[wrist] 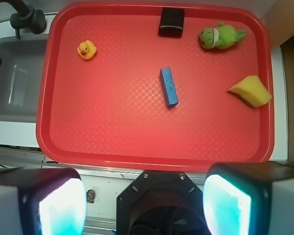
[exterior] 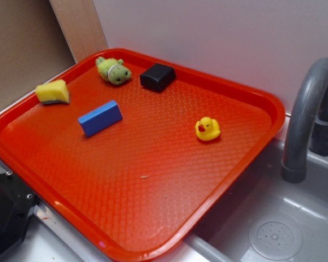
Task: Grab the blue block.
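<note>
Blue block (wrist: pixel 169 86) lies alone mid-tray; our gripper (wrist: pixel 144 205) hangs released, well short, and a skewed descent could knock it aside.

Blue block (wrist: pixel 169 86) mid red tray (wrist: pixel 112 147), jaws spread wide, well short of it, nr tray's front edge.

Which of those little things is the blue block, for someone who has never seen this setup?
Find the big red tray beside the grey sink. Near its middle, apart from everything else, lies the blue block. It is the only blue item, a plain long brick, unlike the squarish black block, yellow duck, green plush toy and yellow sponge.
</note>
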`<action>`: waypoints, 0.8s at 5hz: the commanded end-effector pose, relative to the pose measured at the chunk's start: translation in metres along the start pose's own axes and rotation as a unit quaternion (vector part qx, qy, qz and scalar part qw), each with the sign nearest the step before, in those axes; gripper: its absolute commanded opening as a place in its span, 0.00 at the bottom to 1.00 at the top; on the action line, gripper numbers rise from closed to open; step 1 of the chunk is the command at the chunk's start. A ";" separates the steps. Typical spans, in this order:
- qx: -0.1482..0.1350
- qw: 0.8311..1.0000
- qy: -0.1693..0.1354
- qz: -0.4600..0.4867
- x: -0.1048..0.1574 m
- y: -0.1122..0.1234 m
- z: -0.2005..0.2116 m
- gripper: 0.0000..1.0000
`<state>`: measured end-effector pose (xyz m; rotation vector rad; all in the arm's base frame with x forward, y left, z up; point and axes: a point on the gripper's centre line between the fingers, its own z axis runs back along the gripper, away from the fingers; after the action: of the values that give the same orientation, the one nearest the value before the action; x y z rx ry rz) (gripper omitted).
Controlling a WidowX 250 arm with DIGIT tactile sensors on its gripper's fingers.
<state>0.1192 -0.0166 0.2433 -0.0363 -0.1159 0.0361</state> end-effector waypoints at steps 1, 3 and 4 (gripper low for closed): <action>0.000 1.000 0.000 0.000 0.000 0.000 0.000 1.00; 0.036 0.999 -0.024 0.006 0.080 -0.003 -0.048 1.00; 0.036 0.999 -0.016 -0.010 0.119 0.001 -0.073 1.00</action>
<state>0.2403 -0.0180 0.1684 0.0423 -0.0943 -0.0030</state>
